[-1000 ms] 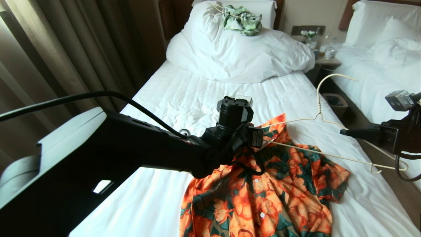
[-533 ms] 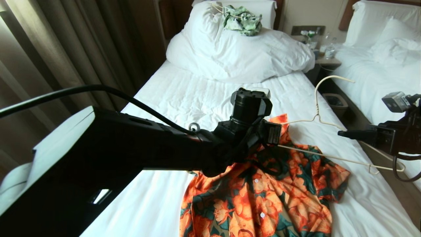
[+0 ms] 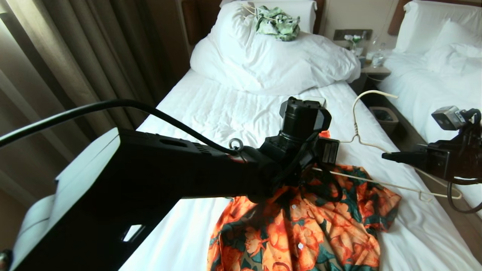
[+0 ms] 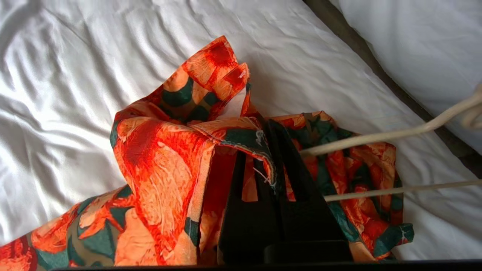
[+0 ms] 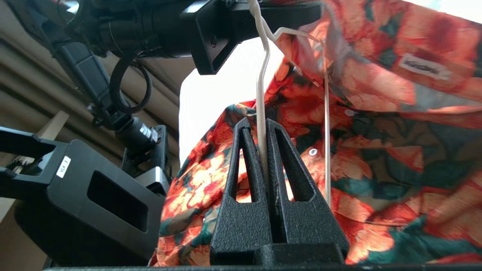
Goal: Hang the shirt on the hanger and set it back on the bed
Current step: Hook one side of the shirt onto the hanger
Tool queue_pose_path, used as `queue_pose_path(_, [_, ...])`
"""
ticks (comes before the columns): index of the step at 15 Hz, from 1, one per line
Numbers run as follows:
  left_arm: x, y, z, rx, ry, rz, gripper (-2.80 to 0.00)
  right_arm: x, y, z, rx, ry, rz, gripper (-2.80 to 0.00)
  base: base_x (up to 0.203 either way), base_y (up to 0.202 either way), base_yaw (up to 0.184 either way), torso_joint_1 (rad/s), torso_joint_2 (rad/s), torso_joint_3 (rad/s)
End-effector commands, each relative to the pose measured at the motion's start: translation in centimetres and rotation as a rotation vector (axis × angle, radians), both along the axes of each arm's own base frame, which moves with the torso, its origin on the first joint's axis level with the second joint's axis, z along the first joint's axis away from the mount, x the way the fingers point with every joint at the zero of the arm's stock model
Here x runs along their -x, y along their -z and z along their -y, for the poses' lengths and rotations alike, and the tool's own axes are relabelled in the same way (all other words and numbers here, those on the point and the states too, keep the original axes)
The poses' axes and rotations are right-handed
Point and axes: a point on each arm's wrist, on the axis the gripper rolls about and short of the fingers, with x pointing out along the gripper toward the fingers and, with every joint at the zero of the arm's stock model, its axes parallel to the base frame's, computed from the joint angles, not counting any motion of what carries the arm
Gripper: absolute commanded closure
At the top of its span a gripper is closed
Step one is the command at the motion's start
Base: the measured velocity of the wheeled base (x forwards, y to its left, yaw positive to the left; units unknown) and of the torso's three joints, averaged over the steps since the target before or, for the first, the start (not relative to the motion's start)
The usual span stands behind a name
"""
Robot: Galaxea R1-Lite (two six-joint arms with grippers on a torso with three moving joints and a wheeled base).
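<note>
Meanwhile the left gripper (image 4: 265,150), pinching the shirt (image 3: 320,226) collar above the bed (image 3: 226,109), is drawing it rightward along the hanger (image 3: 376,183) clamped by the right gripper (image 5: 262,128); threading is advancing.

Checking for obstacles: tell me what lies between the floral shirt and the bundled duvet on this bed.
In the head view, only wrinkled white sheet lies between the shirt and the duvet; the left arm hides part of it.

Bed (image 3: 211,109) under shirt (image 3: 324,233), duvet (image 3: 271,60)
</note>
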Motion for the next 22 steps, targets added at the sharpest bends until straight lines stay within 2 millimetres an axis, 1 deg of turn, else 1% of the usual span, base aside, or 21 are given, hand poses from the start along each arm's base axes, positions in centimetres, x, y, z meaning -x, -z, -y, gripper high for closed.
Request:
queue_pose_path(1, [1.0,-0.2,0.9,0.005,0.024,0.002,0.0,0.2,0.0,-0.7,-0.003,-0.027,0.01,0.0,0.0,0.0,0.0,0.0,0.0,0.0])
queue_pose_path(3, [2.5,-0.3,1.8,0.0,0.053,-0.001,0.0,0.2,0.2,-0.7,0.0,-0.028,0.02,0.0,0.0,0.0,0.0,0.0,0.0,0.0])
queue_pose_path(4, [3.1,-0.9,1.9,0.013,0.051,0.007,0.0,0.0,0.4,-0.4,0.0,-0.019,0.019,0.0,0.0,0.0,0.0,0.0,0.0,0.0])
queue_pose_path(5, [3.6,-1.4,1.8,0.023,0.056,0.01,0.0,-0.3,0.9,0.0,-0.003,-0.01,0.009,0.0,0.0,0.0,0.0,0.0,0.0,0.0])
queue_pose_path(7, [5.1,-1.9,1.9,0.027,0.085,0.009,0.0,-1.1,2.2,0.3,-0.009,-0.007,-0.015,0.0,0.0,0.0,0.0,0.0,0.0,0.0])
queue_pose_path(9, [6.5,-1.9,2.5,0.022,0.117,0.005,0.0,-1.6,3.1,0.3,-0.012,-0.008,-0.03,0.0,0.0,0.0,0.0,0.0,0.0,0.0])
queue_pose_path(11, [7.3,-1.7,3.1,0.01,0.136,0.004,0.0,-1.7,3.5,0.2,-0.015,-0.013,-0.042,0.0,0.0,0.0,0.0,0.0,0.0,0.0])
queue_pose_path(13, [7.5,-1.4,3.3,-0.027,0.142,-0.011,0.0,-1.7,3.8,-0.3,-0.017,-0.028,-0.053,0.0,0.0,0.0,0.0,0.0,0.0,0.0])
queue_pose_path(15, [7.0,-1.0,3.0,-0.041,0.127,-0.02,0.0,-1.7,4.1,-1.3,-0.02,-0.057,-0.069,0.0,0.0,0.0,0.0,0.0,0.0,0.0])
queue_pose_path(16, [6.8,-1.3,2.7,-0.037,0.114,-0.016,0.0,-1.7,4.4,-1.8,-0.021,-0.07,-0.079,0.0,0.0,0.0,0.0,0.0,0.0,0.0])
queue_pose_path(18, [7.2,-1.6,2.7,-0.036,0.108,-0.011,0.0,-1.7,5.1,-2.9,-0.025,-0.104,-0.104,0.0,0.0,0.0,0.0,0.0,0.0,0.0])
queue_pose_path(22, [7.4,-0.5,2.6,-0.068,0.092,-0.023,0.0,-1.2,5.0,-3.8,-0.02,-0.128,-0.084,0.0,0.0,0.0,0.0,0.0,0.0,0.0])
